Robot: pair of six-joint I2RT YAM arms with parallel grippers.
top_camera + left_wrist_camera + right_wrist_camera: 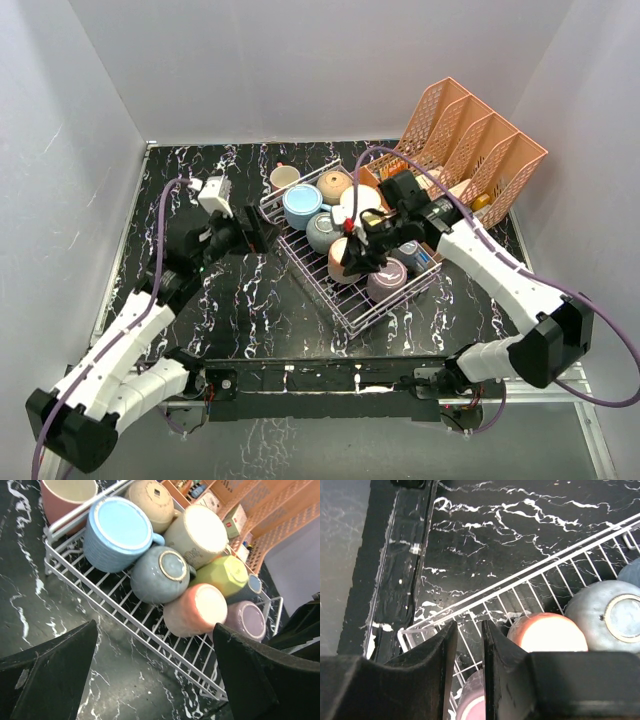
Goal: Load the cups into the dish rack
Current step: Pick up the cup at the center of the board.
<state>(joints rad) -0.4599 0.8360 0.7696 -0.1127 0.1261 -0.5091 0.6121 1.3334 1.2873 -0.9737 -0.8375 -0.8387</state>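
Eight mugs point(120, 530) crowd the dish rack point(352, 312) at the centre of the table point(250, 300), one blue mug point(254, 584) half hidden behind a green mug point(225, 572). A ninth, a pink mug point(285, 177), stands outside at the rack's 11 o'clock. The left gripper point(265, 233) gapes wide and empty at 9 o'clock. The right gripper point(469, 630), fingers a slit apart, holds nothing above the peach mug in the rack.
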